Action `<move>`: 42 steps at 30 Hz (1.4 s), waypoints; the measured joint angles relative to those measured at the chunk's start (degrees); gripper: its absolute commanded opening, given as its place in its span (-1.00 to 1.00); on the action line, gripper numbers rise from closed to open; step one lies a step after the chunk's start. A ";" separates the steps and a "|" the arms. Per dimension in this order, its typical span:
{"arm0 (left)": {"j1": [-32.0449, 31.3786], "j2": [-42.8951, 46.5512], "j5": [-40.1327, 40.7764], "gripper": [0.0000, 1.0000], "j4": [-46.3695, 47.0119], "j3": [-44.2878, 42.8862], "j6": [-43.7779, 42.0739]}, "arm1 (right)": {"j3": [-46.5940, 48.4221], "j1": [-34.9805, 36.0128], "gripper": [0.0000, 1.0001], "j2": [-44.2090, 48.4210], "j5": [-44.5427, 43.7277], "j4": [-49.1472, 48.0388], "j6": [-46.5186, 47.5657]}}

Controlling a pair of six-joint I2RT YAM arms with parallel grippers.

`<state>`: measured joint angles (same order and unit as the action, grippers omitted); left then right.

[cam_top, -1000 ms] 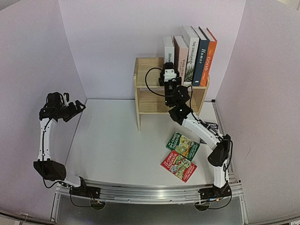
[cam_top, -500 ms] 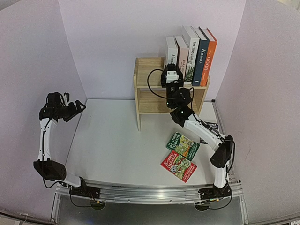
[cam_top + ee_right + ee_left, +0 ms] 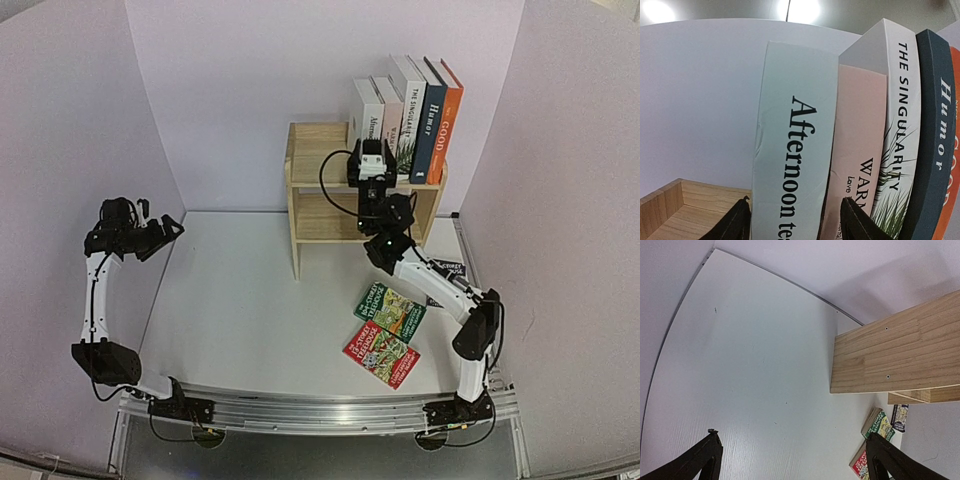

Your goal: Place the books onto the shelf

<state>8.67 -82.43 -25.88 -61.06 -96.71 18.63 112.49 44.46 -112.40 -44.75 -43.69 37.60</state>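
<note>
Straddles upright "Afternoon tea" book (image 3: 795,165) with right gripper (image 3: 795,201) jaws parted, letting it rest against pink book (image 3: 860,150) atop shelf (image 3: 312,133); holds left gripper (image 3: 793,438) wide open, aside.

right hand (image 3: 372,148) opened wider, white book (image 3: 367,112) nudged right

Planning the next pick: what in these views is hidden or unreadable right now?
- Dark paperback: top view, the right arm covers most of it; left wrist view shows it too small to read.
- Right pincer around the white Afternoon tea book: right wrist view, the bottom edge cuts off the fingers, so contact is unclear.
- Lower tier of the shelf: top view, the arm hides its right part.
</note>
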 measured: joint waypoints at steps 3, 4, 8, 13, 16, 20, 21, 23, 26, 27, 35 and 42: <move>0.00 0.00 -0.04 0.99 -0.02 0.02 0.02 | -0.05 0.68 0.20 0.00 -0.05 -1.22 1.44; 0.00 0.00 -0.04 0.99 0.00 0.05 0.00 | -0.06 0.96 0.20 0.00 -0.08 -1.75 1.87; 0.00 0.00 -0.06 0.99 0.00 0.13 0.00 | -0.39 1.67 0.20 0.05 -0.27 -3.72 3.07; 0.00 0.00 -0.12 0.99 -0.02 0.61 0.00 | -1.79 2.09 0.20 0.13 -0.87 -5.39 3.90; 0.00 0.00 -0.14 0.99 -0.02 0.84 -0.02 | -2.46 2.36 0.20 0.13 -1.65 -6.58 5.32; -0.02 0.00 -0.17 0.99 -0.02 0.85 0.00 | -3.14 3.83 0.12 0.15 -2.04 -9.14 9.01; -0.04 0.00 -0.19 0.99 -0.04 0.85 0.00 | -3.18 4.36 0.09 0.13 -2.04 -9.64 10.05; -0.04 0.00 -0.31 0.99 -0.04 0.85 0.00 | -3.18 5.44 0.08 0.13 -2.08 -10.84 12.07; -0.07 0.00 -0.56 0.99 -0.02 0.85 0.00 | -3.16 6.47 0.06 0.10 -2.44 -12.23 14.00; -0.11 0.00 -0.58 0.99 -0.02 0.85 0.00 | -3.09 6.54 0.04 0.04 -2.63 -12.51 14.45; -0.34 0.00 -0.91 0.99 -0.03 0.85 0.00 | 0.26 4.85 -0.06 -3.05 -4.02 -13.66 16.05; -0.44 0.00 -0.99 0.99 -0.04 0.85 0.00 | 4.20 4.37 -0.13 -7.39 -4.71 -13.45 16.76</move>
<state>8.23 -82.43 -26.87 -61.10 -95.85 18.63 116.70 48.83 -119.79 -49.45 -57.15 54.36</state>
